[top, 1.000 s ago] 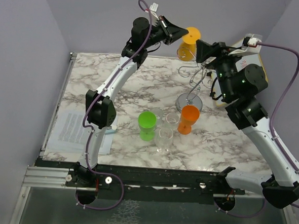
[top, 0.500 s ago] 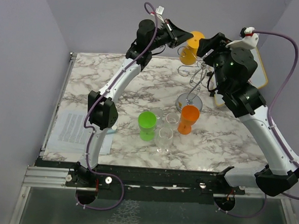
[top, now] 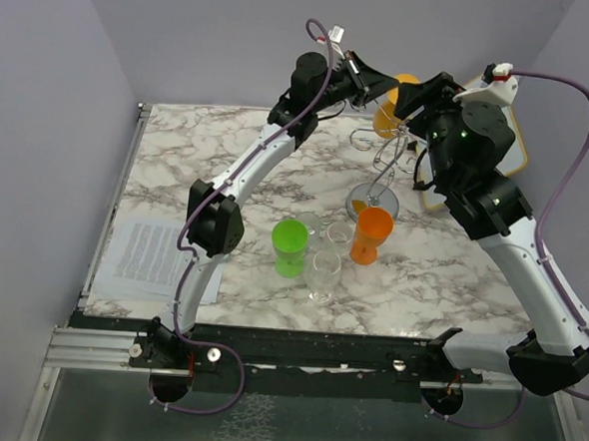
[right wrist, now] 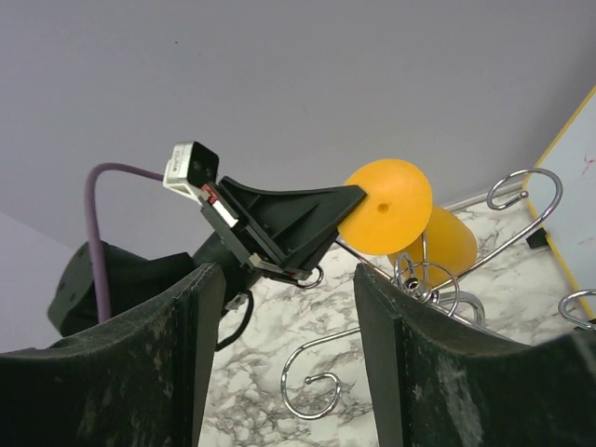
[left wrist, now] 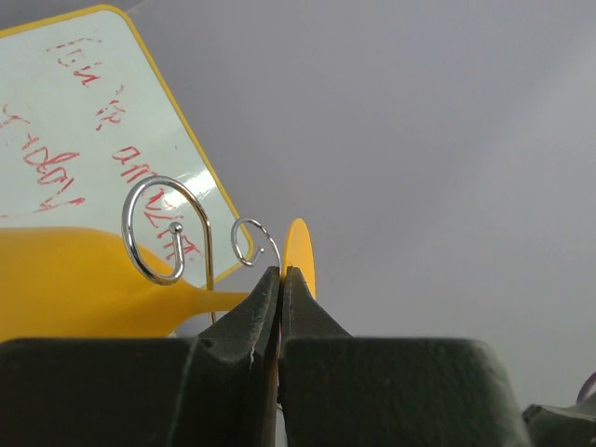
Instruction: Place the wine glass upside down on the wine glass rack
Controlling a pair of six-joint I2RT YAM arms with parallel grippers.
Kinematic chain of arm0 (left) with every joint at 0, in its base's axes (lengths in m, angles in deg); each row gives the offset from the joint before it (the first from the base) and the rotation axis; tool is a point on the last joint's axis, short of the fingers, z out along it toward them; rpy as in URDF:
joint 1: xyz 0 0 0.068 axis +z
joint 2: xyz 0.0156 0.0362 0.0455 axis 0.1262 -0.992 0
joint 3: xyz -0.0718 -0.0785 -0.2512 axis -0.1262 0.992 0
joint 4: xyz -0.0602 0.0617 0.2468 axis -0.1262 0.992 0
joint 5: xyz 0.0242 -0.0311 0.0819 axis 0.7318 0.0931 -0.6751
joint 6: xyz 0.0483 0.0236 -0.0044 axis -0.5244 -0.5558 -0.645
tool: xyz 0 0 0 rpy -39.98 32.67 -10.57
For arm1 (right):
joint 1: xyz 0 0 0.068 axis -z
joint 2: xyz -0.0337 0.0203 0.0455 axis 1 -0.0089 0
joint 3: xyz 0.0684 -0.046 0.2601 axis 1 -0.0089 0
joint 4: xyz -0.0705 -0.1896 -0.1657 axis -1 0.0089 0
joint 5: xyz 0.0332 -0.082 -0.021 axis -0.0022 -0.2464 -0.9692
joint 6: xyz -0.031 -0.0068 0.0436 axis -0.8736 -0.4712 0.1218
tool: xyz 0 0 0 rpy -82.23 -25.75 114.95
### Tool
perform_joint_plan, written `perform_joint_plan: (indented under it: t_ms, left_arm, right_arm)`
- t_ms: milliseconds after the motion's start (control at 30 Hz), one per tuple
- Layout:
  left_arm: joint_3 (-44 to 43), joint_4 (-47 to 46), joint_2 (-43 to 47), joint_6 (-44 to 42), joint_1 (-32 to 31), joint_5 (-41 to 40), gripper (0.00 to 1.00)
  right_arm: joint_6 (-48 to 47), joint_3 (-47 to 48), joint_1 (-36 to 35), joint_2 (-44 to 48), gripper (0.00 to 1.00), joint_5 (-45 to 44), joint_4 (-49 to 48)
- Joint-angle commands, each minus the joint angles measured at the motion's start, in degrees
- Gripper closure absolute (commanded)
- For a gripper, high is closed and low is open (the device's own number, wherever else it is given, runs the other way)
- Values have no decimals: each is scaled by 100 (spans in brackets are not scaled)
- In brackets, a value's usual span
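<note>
The left claw [left wrist: 281, 279] is squeezed shut on the round foot of the one yellow wine glass [right wrist: 384, 207], holding it up high by the curly tops of the one silver wine glass rack [top: 382, 166]. The right claw [right wrist: 284, 307] has its fingers apart and holds nothing. On the table [top: 178, 163] stand one green cup [top: 290, 246], one orange glass [top: 372, 233] and at least two clear glasses [top: 322, 273], all looking empty.

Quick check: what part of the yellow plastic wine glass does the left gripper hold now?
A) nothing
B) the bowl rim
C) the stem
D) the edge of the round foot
D: the right wrist view shows the left gripper shut on the edge of the round foot of the yellow plastic wine glass.
</note>
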Motion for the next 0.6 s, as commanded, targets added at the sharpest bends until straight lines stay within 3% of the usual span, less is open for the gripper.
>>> perform_joint_plan:
  t_ms: [0,267,567]
  left_arm:
    - [-182,-569,-166,-16,-40,-494,100]
    - [-394,-936,-178,-503,-87,-1248,100]
    - [-410,-1068,-321,-598,-265,-1573,100]
  right_arm:
    - [15,-55,-20,237,38,67,-37]
    - [46,-32,-20,495,40,130,205]
    - [49,-102,-21,663,41,204,244]
